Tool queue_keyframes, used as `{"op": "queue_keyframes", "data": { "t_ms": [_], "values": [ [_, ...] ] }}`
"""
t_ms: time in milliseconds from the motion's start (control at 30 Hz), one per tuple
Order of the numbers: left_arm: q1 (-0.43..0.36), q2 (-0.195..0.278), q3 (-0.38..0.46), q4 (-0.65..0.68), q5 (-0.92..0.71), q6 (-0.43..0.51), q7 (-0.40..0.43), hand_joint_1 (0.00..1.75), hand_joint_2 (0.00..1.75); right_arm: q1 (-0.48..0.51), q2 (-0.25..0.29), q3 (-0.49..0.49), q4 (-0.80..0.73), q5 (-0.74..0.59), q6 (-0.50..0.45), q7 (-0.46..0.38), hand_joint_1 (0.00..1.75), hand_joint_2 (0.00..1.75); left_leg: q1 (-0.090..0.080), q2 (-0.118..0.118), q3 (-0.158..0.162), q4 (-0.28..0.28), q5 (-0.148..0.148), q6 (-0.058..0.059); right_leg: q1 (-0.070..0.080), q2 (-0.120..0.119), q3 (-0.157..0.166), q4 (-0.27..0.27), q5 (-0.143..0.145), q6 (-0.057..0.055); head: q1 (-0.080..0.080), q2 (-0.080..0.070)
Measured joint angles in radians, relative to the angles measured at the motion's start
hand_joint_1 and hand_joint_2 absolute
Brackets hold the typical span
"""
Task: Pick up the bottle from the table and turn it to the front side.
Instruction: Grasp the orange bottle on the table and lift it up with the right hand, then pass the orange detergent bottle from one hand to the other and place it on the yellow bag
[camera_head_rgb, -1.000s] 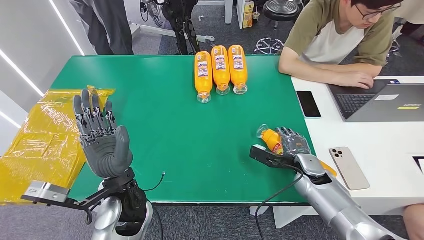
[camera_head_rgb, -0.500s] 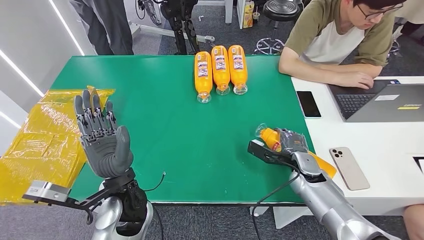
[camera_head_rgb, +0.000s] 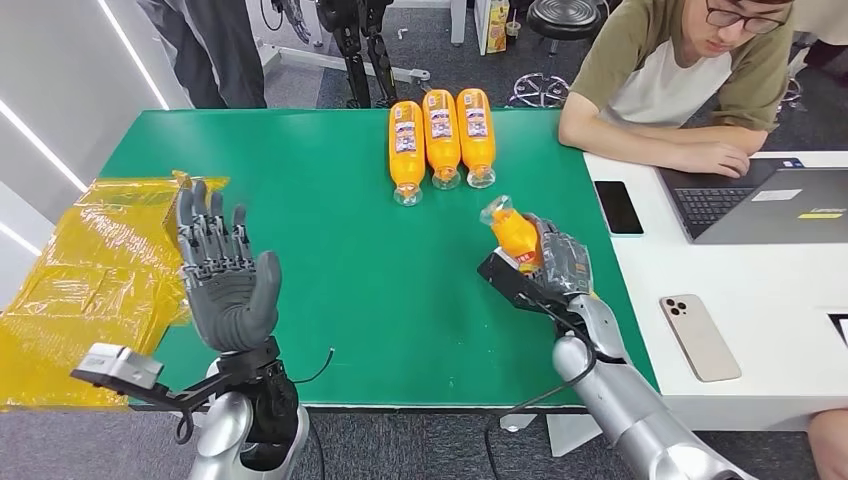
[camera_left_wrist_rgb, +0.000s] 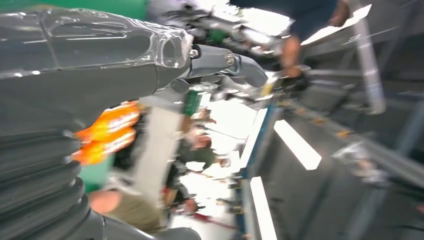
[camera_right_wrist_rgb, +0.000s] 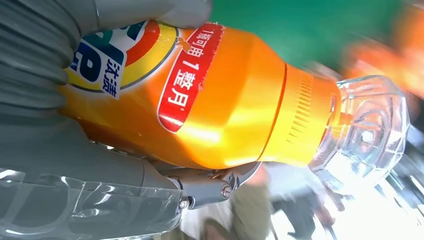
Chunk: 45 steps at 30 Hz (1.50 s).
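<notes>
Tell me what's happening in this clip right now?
The robot's right hand grips an orange bottle and holds it lifted above the green table, clear cap pointing up and away from the robot. The left hand is raised, fingers spread, holding nothing. Three more orange bottles lie side by side at the table's far edge. A person sits at the adjoining white table by a laptop.

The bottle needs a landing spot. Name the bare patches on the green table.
Bare green table lies between the left hand and the right hand holding the bottle. Crowded: three bottles at the far edge, yellow bags left.
</notes>
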Motion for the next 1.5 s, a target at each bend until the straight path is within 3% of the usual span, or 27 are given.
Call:
{"op": "queue_keyframes", "data": {
  "t_ms": [133,200,500,733,1033,1500],
  "values": [
    [-0.011,-0.004,-0.001,0.065,-0.011,-0.030,0.018,0.00,1.75,0.021,0.040,-0.005,-0.065,-0.113,-0.181,-0.173,1.75,1.75,0.000,0.000,-0.001,0.000,0.000,0.000,0.000,0.000,-0.002,0.000,0.000,0.000,0.000,0.000],
    [-0.019,-0.006,-0.001,0.094,-0.011,-0.049,0.024,0.00,1.75,0.037,0.061,-0.006,-0.101,-0.132,-0.226,-0.236,1.75,1.75,0.000,0.000,-0.003,0.000,0.000,0.000,0.000,0.001,-0.003,0.000,0.000,0.000,0.000,0.000],
    [-0.054,-0.011,-0.017,0.170,0.000,-0.103,0.044,0.00,1.75,0.080,0.123,-0.012,-0.181,-0.140,-0.234,-0.336,1.75,1.75,0.000,0.001,-0.005,0.000,0.000,-0.001,0.000,0.001,-0.006,0.000,-0.001,0.000,0.000,0.000],
    [-0.087,-0.017,-0.046,0.220,-0.004,-0.195,0.040,0.00,1.75,0.064,0.142,0.075,-0.176,-0.190,-0.152,-0.333,1.75,1.75,0.000,0.001,-0.005,0.000,0.000,-0.001,0.000,0.001,-0.006,0.000,-0.001,0.000,0.000,0.000],
    [-0.159,-0.033,-0.074,0.300,0.007,-0.218,0.008,0.00,1.75,-0.005,0.143,0.210,-0.152,-0.172,-0.018,-0.350,1.75,1.75,0.000,0.000,-0.006,0.000,0.000,-0.001,0.000,0.001,-0.006,0.001,-0.001,0.000,0.000,0.000],
    [-0.176,-0.034,-0.074,0.312,0.011,-0.217,0.024,0.00,1.75,-0.062,0.170,0.260,-0.151,-0.122,0.059,-0.342,1.75,1.75,0.000,-0.001,-0.007,0.000,0.000,-0.001,0.000,0.000,-0.007,0.001,-0.001,0.000,0.000,0.000]
  ]
}}
